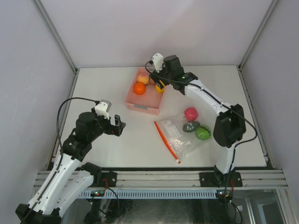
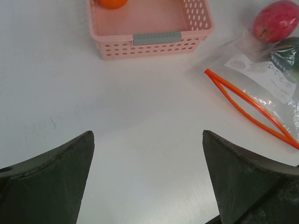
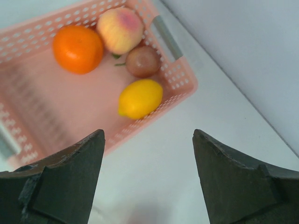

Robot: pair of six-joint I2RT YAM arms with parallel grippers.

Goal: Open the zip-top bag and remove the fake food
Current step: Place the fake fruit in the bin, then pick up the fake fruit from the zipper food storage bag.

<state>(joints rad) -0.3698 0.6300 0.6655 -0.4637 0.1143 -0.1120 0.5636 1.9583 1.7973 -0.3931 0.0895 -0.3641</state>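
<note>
Counter (image 1: 103,88) seen from above carries a pink basket (image 1: 142,105) at its far middle. The zip-top bag (image 1: 175,137) lies flat nearer the right arm's base, its red-orange zipper strip (image 1: 166,141) along the left edge. The fake food (image 1: 139,88) is split: an orange (image 1: 138,87), a peach (image 1: 143,78) and a lemon (image 1: 160,89) sit in the basket, while a pink-red fruit (image 1: 190,113), a dark green piece (image 1: 189,126) and a bright green piece (image 1: 202,133) cluster at the bag's far right end; whether all three are inside the plastic cannot be told here. The right pincer (image 1: 160,84) hangs over the basket's far right corner, and the left pincer (image 1: 119,126) sits high above bare counter, left of the bag. From the left wrist, its fingers (image 2: 51,182) are spread wide with nothing between them. The strip's two halves bow apart, so the bag's mouth is slightly open, and the dark green piece shows through the plastic. From the right wrist, the fingers (image 3: 60,182) stand apart, gripping nothing, above the basket's edge, where a brown piece (image 3: 143,61) lies touching the peach and near the lemon.
</note>
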